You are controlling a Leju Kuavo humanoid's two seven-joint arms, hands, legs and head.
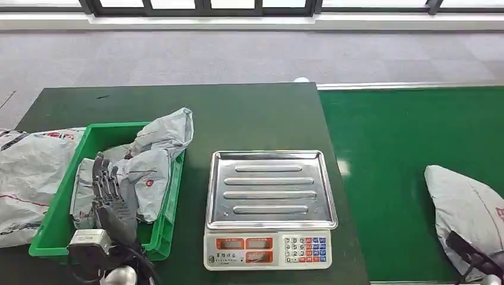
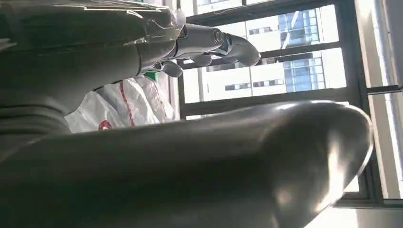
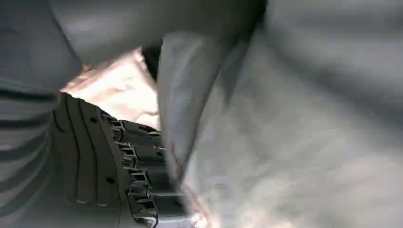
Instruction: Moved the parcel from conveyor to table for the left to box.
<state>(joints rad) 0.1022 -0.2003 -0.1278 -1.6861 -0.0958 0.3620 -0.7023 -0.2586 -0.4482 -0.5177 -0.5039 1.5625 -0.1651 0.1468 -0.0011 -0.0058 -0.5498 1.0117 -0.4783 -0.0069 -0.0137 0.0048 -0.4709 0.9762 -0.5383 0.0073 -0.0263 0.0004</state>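
Observation:
A grey plastic parcel [image 1: 466, 208] lies on the green conveyor belt [image 1: 392, 154] at the right edge. My right hand [image 1: 472, 256] is on its near end, dark fingers over the wrap. In the right wrist view a fold of the parcel [image 3: 285, 142] runs down between the thumb and the fingers [image 3: 138, 161], which hold it. My left hand [image 1: 110, 193] hovers over the green box [image 1: 59, 219], fingers stretched out and holding nothing. In the left wrist view its fingers [image 2: 218, 45] point toward the windows.
The green box holds grey parcels [image 1: 151, 163], one draped over its far rim. Another large grey bag [image 1: 27, 178] lies left of the box. A steel-topped scale [image 1: 270, 196] stands mid-table between box and conveyor. The dark table [image 1: 238, 113] stretches behind them.

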